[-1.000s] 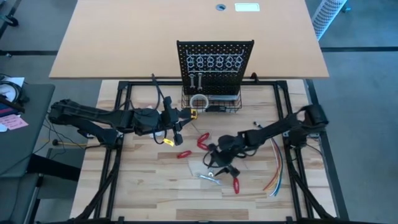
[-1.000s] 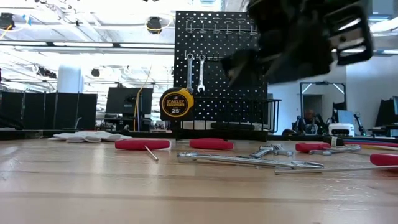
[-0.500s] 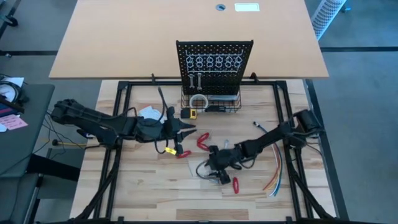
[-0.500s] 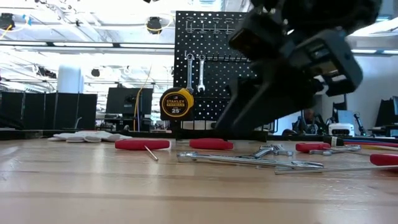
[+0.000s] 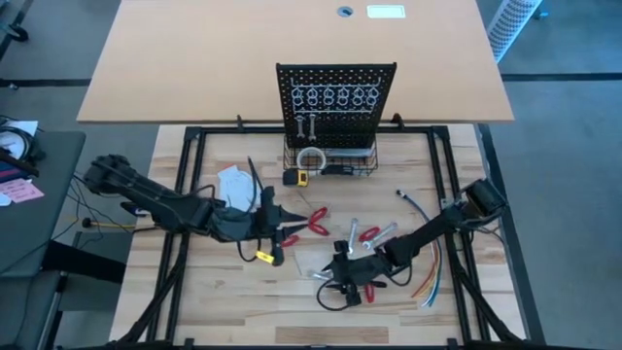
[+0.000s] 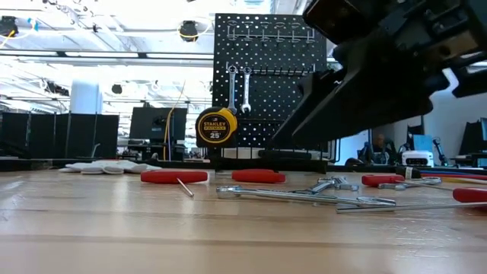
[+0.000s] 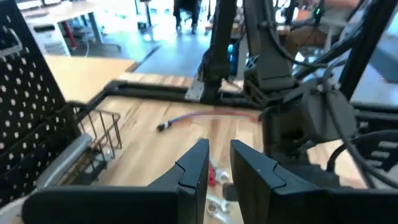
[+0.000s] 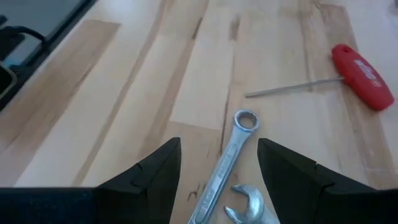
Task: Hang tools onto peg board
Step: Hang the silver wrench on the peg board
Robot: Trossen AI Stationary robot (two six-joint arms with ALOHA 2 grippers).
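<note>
Slim silver wrench (image 8: 229, 155), ring end up, smooth metal on pale wood plank table (image 8: 93, 93), lower centre frame. Right gripper (image 8: 217, 163) wide, straddling it. Left gripper (image 7: 219, 163) narrow, empty.

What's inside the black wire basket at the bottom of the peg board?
The black wire basket holds a pale ring-shaped roll and a dark object. The yellow tape measure sits just outside it. Anything deeper is hidden by the wires.
</note>
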